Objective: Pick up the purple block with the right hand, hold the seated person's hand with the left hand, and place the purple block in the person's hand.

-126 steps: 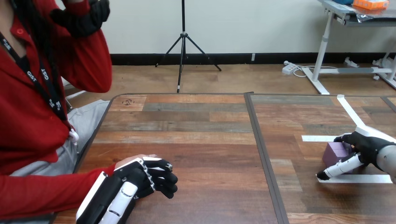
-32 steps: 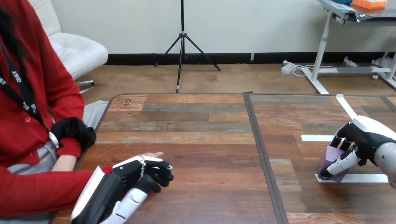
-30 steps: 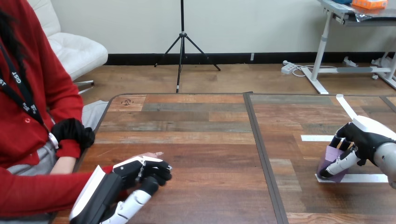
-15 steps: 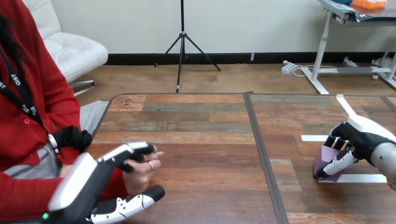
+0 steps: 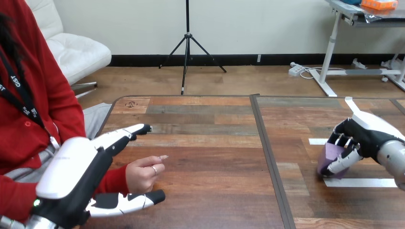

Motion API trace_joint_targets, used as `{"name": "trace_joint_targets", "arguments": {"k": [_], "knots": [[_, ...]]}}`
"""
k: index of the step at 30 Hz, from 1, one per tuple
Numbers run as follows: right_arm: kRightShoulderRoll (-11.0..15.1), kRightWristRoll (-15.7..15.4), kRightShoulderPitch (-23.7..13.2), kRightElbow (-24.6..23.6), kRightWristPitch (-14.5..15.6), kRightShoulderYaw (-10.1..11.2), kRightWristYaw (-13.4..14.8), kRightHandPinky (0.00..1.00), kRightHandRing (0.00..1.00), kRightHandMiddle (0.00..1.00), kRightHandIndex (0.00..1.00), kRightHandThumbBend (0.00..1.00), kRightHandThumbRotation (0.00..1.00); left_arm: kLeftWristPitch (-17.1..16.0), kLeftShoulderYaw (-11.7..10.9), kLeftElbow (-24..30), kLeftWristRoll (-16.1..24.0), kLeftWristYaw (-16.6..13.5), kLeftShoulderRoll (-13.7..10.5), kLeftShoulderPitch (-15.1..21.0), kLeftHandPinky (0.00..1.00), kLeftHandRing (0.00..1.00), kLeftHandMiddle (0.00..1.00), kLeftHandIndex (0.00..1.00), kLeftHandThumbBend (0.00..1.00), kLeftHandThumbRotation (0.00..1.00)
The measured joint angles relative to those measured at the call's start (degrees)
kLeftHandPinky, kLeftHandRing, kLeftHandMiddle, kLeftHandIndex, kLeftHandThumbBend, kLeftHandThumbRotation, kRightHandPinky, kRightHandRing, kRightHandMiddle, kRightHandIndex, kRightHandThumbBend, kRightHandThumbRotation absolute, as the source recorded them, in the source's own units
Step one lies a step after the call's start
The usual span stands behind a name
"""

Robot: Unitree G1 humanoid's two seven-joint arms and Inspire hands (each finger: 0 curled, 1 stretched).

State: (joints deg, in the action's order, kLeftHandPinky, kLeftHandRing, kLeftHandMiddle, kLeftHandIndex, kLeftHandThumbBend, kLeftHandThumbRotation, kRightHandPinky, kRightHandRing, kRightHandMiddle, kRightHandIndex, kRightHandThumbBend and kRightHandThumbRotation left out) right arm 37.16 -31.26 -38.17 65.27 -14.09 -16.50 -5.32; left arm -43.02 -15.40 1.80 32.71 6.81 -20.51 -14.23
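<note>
The purple block (image 5: 329, 156) is at the table's right, tilted, with my right hand (image 5: 367, 134) shut on it, fingers over its top and thumb at its near side. It rests on the table just beyond a strip of white tape. The person's hand (image 5: 143, 172) rests loosely curled on the table at the near left. My left hand (image 5: 76, 176) is open around it. Straight fingers reach past the hand on its far side, and the thumb is held well above the table on its near side. I cannot tell whether they touch.
The wooden table (image 5: 210, 138) has a dark seam (image 5: 267, 157) running front to back in the middle. White tape strips (image 5: 361, 182) mark the right part. The person sits at the left edge, forearm on the table.
My left hand has uncurled from over the person's hand and spread wide, fingers rising away. My right hand has shifted left and slightly forward with the purple block.
</note>
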Motion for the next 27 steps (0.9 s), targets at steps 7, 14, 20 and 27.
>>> {"name": "trace_joint_targets", "arguments": {"k": [7,14,20,27], "knots": [[0.44,0.12,0.00,-0.51,-0.16,0.46,0.00,0.38,0.44,0.48,0.49,0.73,0.00,1.31,0.79,0.00,3.73,-2.04,-2.69,1.47,0.73,0.78,0.81,0.83,0.92,0.41],[0.52,0.14,0.00,-0.54,-0.05,0.79,0.00,0.42,0.47,0.50,0.49,0.72,0.00,3.53,2.01,-0.06,6.17,-2.84,-4.46,2.34,0.73,0.78,0.81,0.83,0.93,0.40],[0.53,0.14,0.00,-0.54,-0.01,0.81,0.00,0.41,0.47,0.50,0.49,0.72,0.00,5.62,3.73,-0.50,8.44,-3.61,-5.68,3.43,0.73,0.77,0.80,0.82,0.94,0.38],[0.53,0.13,0.00,-0.54,-0.02,0.82,0.01,0.41,0.47,0.51,0.49,0.72,0.00,6.88,5.96,-2.68,10.66,-5.35,-7.24,5.37,0.72,0.76,0.80,0.81,0.96,0.35]]}}
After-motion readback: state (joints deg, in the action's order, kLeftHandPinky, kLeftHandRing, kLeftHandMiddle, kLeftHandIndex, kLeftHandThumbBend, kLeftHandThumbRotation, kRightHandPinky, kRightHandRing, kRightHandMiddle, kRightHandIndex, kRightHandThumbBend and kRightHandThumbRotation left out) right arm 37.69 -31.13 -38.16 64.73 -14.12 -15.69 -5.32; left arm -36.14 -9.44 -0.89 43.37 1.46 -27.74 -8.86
